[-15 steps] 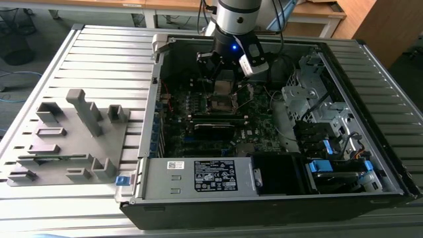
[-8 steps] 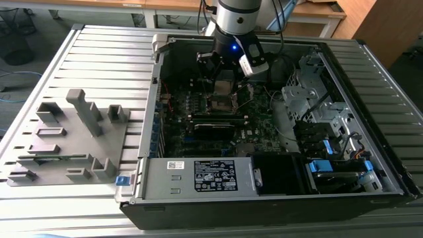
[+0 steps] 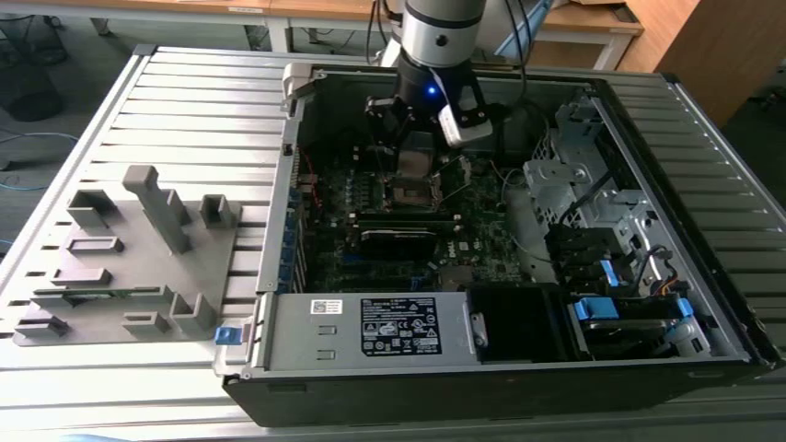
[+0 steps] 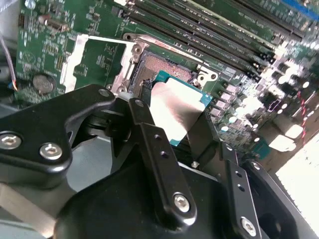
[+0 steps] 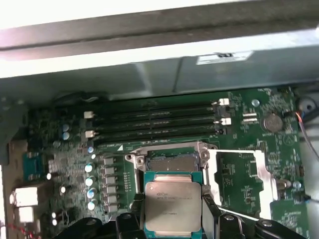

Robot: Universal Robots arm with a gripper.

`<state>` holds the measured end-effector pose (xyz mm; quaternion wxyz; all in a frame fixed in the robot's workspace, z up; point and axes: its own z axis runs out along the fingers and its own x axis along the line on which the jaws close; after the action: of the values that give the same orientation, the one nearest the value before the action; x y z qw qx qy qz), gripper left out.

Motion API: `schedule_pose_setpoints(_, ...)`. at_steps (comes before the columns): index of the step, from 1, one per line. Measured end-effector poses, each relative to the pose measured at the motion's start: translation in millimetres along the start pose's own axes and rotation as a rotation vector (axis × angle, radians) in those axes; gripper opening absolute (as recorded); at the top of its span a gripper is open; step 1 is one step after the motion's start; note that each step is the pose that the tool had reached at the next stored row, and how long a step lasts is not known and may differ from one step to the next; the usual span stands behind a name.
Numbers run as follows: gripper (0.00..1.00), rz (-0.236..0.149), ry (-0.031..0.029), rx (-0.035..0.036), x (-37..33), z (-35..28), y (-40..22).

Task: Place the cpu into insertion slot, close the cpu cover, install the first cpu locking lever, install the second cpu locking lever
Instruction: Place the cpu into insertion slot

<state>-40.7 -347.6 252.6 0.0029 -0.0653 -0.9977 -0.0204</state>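
Silver cpu (image 5: pixel 173 205) just beside uncovered insertion slot (image 5: pixel 172 160)

Arm (image 3: pixel 440 28) vertical, wrist (image 3: pixel 430 87) pointing straight down, hand (image 3: pixel 418 138) low, black fingers (image 5: pixel 209 211) clamped on opposite edges of the cpu (image 5: pixel 173 204)

Glare whitens the cpu (image 4: pixel 174 107); the case (image 3: pixel 491 396) interior is dim

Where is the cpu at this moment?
In both wrist views the cpu is gripped in the claw, close to the insertion slot beside the memory slots.
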Motion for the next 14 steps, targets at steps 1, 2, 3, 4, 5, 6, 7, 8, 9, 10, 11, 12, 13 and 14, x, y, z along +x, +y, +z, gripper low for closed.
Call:
schedule_pose_setpoints(1, 0.54, 0.018, -0.0007, -0.0002, 0.0, 0.6, 0.0)
schedule_pose_setpoints(2, 0.54, 0.036, -0.0014, -0.0003, 0.0, 1.1, 0.0)
schedule_pose_setpoints(3, 0.54, 0.054, -0.0022, -0.0004, 0.0, 1.7, -0.1)
schedule_pose_setpoints(4, 0.54, 0.072, -0.0029, -0.0006, 0.0, 2.3, -0.1)
schedule_pose_setpoints(5, 0.54, 0.091, -0.0037, -0.0008, 0.0, 2.9, -0.1)
schedule_pose_setpoints(6, 0.54, 0.109, -0.0044, -0.0009, 0.0, 3.5, -0.1)
schedule_pose_setpoints(7, 0.54, 0.127, -0.0051, -0.0011, 0.0, 4.1, -0.2)
schedule_pose_setpoints(8, 0.54, 0.145, -0.0058, -0.0012, 0.0, 4.6, -0.2)
schedule_pose_setpoints(9, 0.54, 0.163, -0.0065, -0.0012, 0.0, 4.8, -0.2)
schedule_pose_setpoints(10, 0.54, 0.174, -0.0069, -0.0012, 0.0, 4.7, -0.2)
schedule_pose_setpoints(11, 0.54, 0.175, -0.0070, -0.0013, -0.1, 4.8, -0.2)
schedule_pose_setpoints(12, 0.54, 0.179, -0.0072, -0.0015, 0.0, 4.8, -0.2)
schedule_pose_setpoints(13, 0.54, 0.183, -0.0073, -0.0015, -0.1, 4.8, -0.2)
schedule_pose_setpoints(14, 0.54, 0.183, -0.0073, -0.0015, 0.0, 4.8, -0.2)
